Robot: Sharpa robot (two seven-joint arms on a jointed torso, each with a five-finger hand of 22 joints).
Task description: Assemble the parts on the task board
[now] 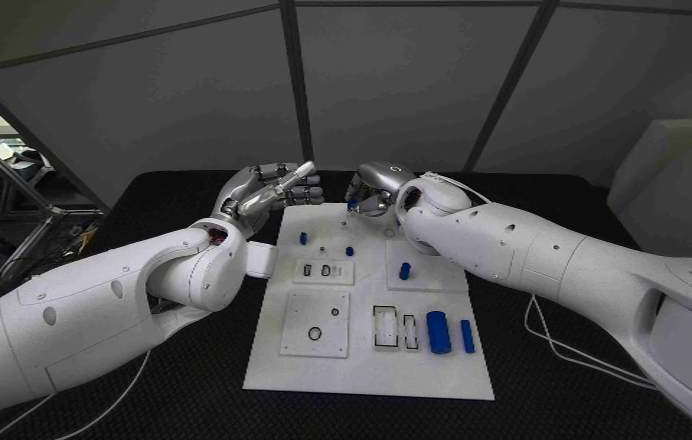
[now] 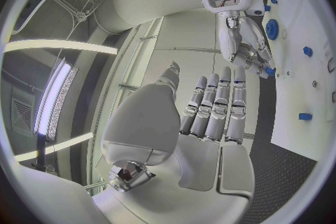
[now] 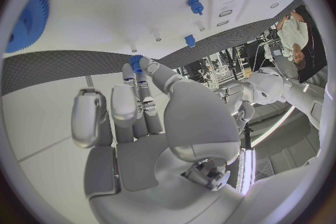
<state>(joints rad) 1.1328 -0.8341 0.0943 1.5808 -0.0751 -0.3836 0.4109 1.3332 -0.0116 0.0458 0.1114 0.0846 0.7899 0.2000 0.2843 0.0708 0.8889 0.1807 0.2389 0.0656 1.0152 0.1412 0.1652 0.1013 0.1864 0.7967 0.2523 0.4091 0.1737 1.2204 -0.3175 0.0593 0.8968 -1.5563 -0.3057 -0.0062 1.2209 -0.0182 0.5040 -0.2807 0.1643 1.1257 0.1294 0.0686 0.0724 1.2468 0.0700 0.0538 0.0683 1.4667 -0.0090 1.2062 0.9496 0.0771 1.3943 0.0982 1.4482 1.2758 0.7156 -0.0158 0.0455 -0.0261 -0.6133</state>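
From the head view, both arms met at the far edge of the white task board (image 1: 289, 360) on the black table (image 1: 577, 390). The right robot hand (image 1: 372, 192) curled down over that far edge with a small blue part (image 1: 353, 203) pinched at its fingertips, while the left robot hand (image 1: 271, 192) hung just beside it, fingers straight and close together, holding nothing. Nearer the robot, two smooth blue cylinders (image 1: 438, 332) lay side by side, long axes running toward the robot, beside dark rectangular slots (image 1: 387, 326); short blue pegs (image 1: 304, 237) stood upright mid-board. From the left wrist view, the left robot hand (image 2: 210, 117) showed a flat silver palm and extended fingers, empty, with the right robot hand (image 2: 245, 47) beyond it, close to a toothed blue gear (image 2: 271, 29). From the right wrist view, the right robot hand (image 3: 140, 117) clamped the blue part (image 3: 136, 61) right at the board's edge; a blue gear (image 3: 28, 22) lay flat near it. My read: the right hand was nearer the work, and seating the part looked like the coming move.
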